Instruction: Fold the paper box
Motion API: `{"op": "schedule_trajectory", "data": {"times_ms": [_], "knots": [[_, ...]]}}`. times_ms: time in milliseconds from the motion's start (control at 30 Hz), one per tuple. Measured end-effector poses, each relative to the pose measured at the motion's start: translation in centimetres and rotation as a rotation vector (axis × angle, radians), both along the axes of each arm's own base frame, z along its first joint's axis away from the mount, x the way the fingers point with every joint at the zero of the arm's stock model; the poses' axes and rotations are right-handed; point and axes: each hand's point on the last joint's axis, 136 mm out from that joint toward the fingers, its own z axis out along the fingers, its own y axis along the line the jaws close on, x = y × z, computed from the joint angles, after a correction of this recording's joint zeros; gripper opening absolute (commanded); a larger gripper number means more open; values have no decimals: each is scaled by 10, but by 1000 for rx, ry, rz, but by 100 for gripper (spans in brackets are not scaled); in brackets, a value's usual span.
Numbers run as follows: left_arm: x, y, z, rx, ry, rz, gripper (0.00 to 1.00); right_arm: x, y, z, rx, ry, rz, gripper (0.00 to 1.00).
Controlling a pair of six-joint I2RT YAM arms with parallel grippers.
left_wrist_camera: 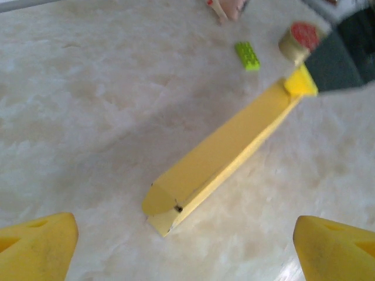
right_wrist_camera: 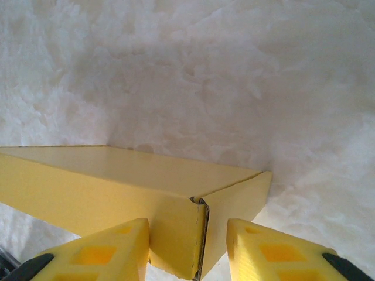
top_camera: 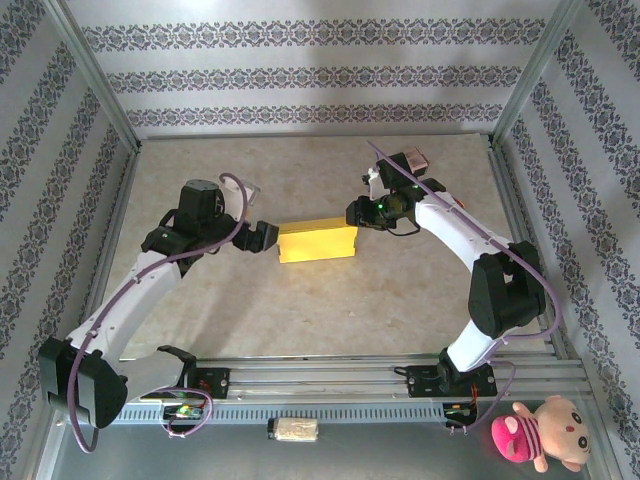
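Paper box — long axis L–R; L end effector released, R end effector unclear.

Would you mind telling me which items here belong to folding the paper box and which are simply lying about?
Job in hand: paper box; left end effector; right end effector.
Lying about: green brick; tape roll; small pink item; plush toy.

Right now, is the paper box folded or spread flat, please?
Folded: the paper box forms a closed yellow block; one end seam gapes slightly.
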Motion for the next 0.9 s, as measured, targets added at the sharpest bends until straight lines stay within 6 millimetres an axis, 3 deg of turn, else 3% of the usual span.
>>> {"op": "schedule_trajectory", "data": {"times_ms": [233,433,633,900], "knots": [[-14,-9,-13,181,-136,-292,100,-3,-1,3,-9,21,1,42],[6,-34,-24,197,-157,-494,100,-1,0,4,-14,23,10,43],[16,-52,-38,144,-131,-593,100,-3,1,5,-8,27,21,44],[11,-72,-56,136,-81,-675,99,-3,3,9,4,23,34,45]]}}
